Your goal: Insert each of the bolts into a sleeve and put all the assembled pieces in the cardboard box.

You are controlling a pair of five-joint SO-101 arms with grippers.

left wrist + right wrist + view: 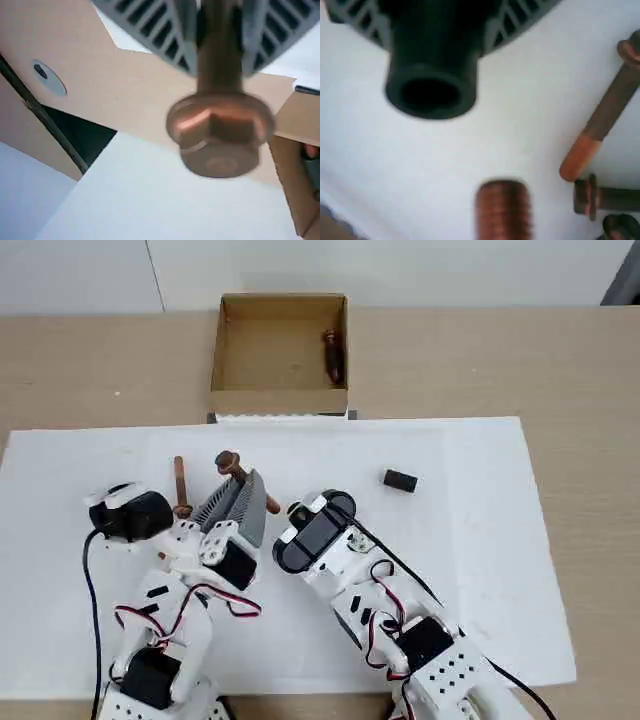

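My left gripper [242, 502] is shut on a copper bolt [232, 468], its hexagonal head [220, 135] pointing toward the cardboard box [280, 400] and its threaded tip [502, 210] toward the right arm. My right gripper [435, 25] is shut on a black sleeve [430, 95], whose open bore faces that tip a short way off. A second black sleeve [400, 480] lies on the white sheet. A loose bolt [180, 487] lies beside the left gripper. One assembled piece [332, 355] lies in the box.
The white sheet [480, 570] covers the table's near half, with bare room on its right side. The right arm's wrist [315, 530] sits mid-sheet next to the left arm [150, 640]. More bolt parts [590, 197] lie near the loose bolt.
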